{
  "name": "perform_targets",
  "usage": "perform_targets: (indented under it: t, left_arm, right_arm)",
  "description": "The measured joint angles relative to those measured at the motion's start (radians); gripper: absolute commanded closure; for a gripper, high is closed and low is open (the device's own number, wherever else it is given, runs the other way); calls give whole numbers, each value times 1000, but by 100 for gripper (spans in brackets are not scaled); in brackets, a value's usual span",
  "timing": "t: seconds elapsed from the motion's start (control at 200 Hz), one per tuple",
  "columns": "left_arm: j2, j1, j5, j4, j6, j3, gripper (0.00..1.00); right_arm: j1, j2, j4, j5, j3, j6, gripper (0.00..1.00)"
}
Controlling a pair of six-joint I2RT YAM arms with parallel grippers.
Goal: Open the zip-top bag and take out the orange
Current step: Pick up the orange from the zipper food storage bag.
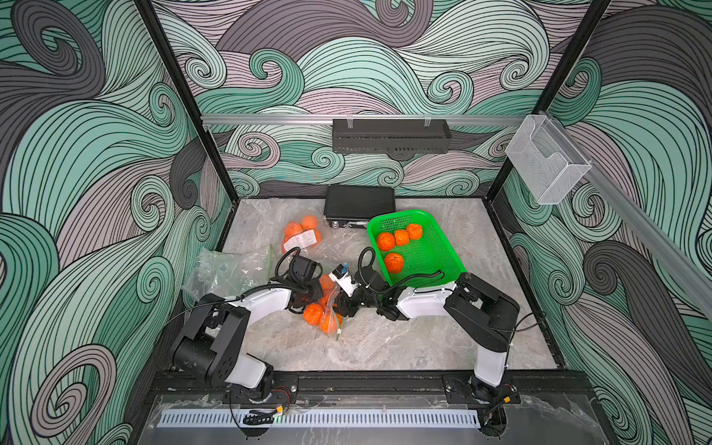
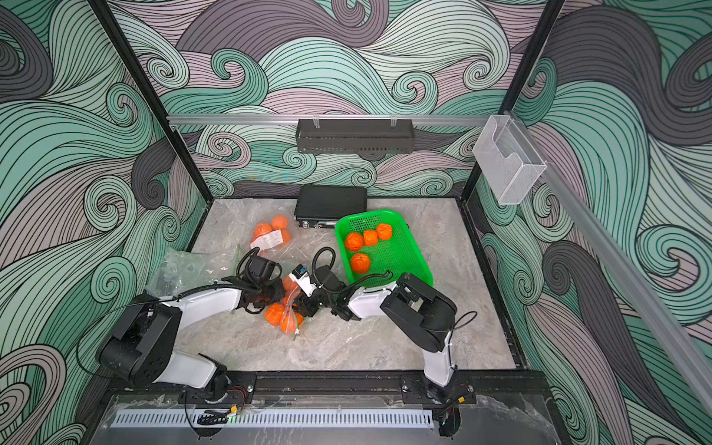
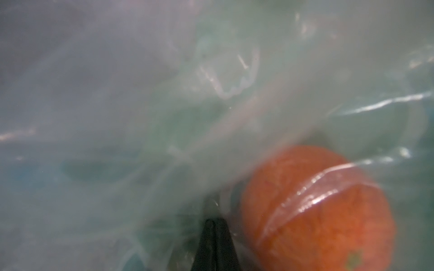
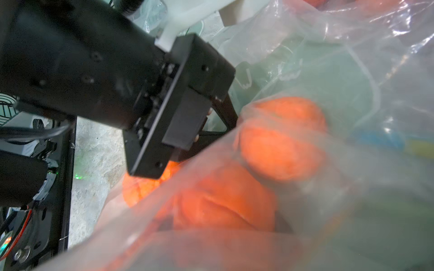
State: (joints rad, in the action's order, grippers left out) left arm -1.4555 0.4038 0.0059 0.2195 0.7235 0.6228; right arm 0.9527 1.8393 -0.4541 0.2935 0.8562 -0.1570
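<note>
Left gripper [image 3: 212, 231] clenched on the slippery, floppy zip-top bag [image 1: 326, 321] — right gripper [image 1: 341, 305] cannot tell; orange [image 4: 223, 201] looks firm, round — grasp across its middle

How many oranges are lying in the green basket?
4. Three oranges in a row toward the green basket's far end, one alone nearer the arms. The right arm overlaps its near edge.
</note>
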Motion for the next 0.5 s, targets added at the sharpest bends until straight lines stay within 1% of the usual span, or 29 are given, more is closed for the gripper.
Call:
perform_targets:
  t: [0.24,0.5]
  left_arm:
    - [14,10,-21,35,2,0,100]
    - [20,11,-26,64,1,4,100]
  right_arm:
    - [-27,-172,71,10,-141,20,48]
    - [-37,-313,224,41,-203,70,52]
